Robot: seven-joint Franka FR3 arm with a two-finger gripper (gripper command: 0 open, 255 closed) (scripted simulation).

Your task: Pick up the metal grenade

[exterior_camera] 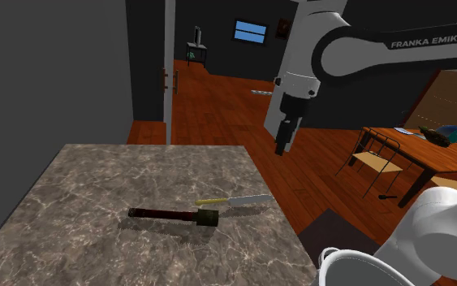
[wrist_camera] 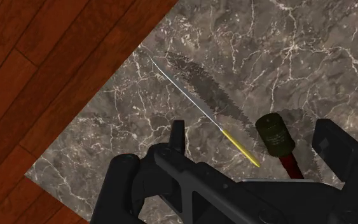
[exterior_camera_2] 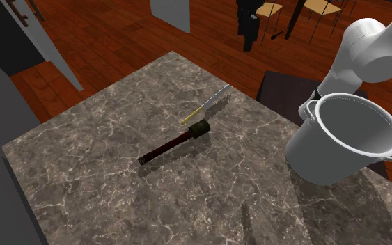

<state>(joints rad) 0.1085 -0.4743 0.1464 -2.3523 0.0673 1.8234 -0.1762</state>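
The pincer (exterior_camera: 284, 134) hangs high in the air over the far right edge of the marble-patterned bench (exterior_camera: 97, 187), its two black fingers standing apart with nothing between them but air.

The stick grenade (exterior_camera: 174, 214) lies flat on the bench, near the middle of its right half. From the pincer it lies downward, towards the shoulder view's left and nearer that camera. Its long axis runs almost straight left to right in the shoulder view: the dark green head is at the right end and the dark red-brown handle stretches away to the left. In the wrist view the grenade (wrist_camera: 274, 133) shows its head in the gap between the fingers, closer to one of them, while the handle runs in under the hand. By my judgement the coming move is a descent with a large shift, and the fingers should close across the axis.

Counted: one grenade, and one knife (exterior_camera: 234, 200) with a yellow handle, which lies just beside the grenade's head; I cannot tell whether they touch. One white pot (exterior_camera_2: 326, 156) stands at the bench's near right corner, well apart from both. There is a single arm.
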